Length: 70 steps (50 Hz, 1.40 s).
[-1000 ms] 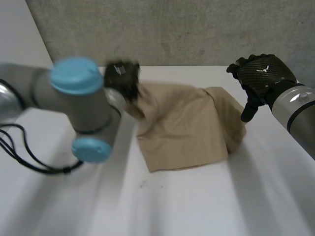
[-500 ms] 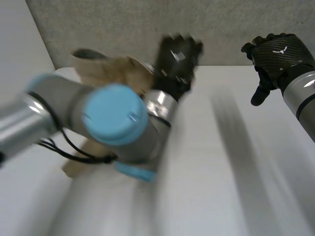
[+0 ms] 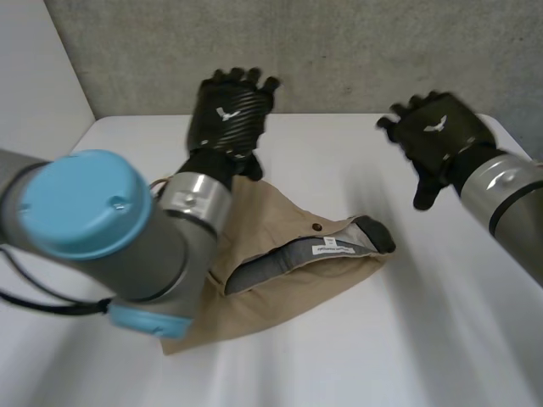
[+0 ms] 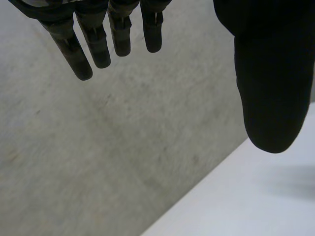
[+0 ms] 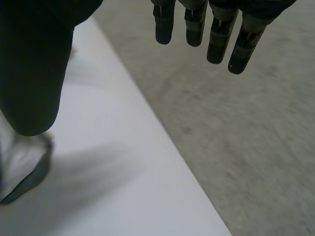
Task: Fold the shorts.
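You have bare table (image 3: pixel 365 356) in front of the shorts (image 3: pixel 288 267) and off to their right, and more between the left hand (image 3: pixel 227 119) and the right hand (image 3: pixel 437 136), both with fingers spread, holding nothing. Your left arm (image 3: pixel 102 229) crosses the shorts' left side, blocking it. The grey wall (image 3: pixel 339 51) closes off the table's far edge.

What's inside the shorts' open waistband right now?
Inside the tan shorts, grey lining and a white label show. Deeper in is hidden by the cloth, and the left arm covers one end.
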Motion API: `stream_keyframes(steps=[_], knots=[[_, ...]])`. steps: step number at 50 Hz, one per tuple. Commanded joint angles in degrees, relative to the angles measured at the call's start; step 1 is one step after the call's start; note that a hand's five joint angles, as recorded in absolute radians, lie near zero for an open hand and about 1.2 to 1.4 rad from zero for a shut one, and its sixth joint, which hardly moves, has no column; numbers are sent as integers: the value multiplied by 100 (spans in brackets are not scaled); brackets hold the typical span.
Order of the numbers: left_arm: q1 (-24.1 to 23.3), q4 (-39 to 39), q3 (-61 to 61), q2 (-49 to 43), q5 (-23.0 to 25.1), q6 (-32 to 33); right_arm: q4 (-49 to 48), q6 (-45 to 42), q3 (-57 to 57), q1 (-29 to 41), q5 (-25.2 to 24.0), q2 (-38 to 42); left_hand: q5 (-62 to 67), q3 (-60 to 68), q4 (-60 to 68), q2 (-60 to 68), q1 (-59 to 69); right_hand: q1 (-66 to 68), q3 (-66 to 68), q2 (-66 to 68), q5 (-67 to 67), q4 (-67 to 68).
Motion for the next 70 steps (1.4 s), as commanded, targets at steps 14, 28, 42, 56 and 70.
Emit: stream_keyframes(steps=[14, 28, 42, 56, 70], knots=[[833, -539, -1814, 582, -6, 22, -558, 200, 418, 879, -439, 801, 121, 20, 70, 80, 36, 154, -152, -132, -348, -339], [1685, -680, -2157, 986, -6, -39, -1746, 562, -240, 2172, -878, 2144, 54, -48, 2, 13, -31, 1002, 696, 716, 500, 510], [1888, -680, -2544, 1337, 12, -40, -2290, 422, -1251, 2498, -1055, 3596, -47, -148, -98, -88, -132, 4764, 4458, 4478, 4262, 4272], [1897, -689, -2605, 1522, 12, -39, -3645, 352, -2648, 1832, 1036, 3693, -98, -199, -149, -139, -183, 7154, 6848, 6868, 6652, 6661], [1800, -803, -2763, 1663, 12, -48, -3495, -668, -3258, 609, 1837, 4204, -148, -249, -200, -189, -233, 154, -152, -132, -348, -339]])
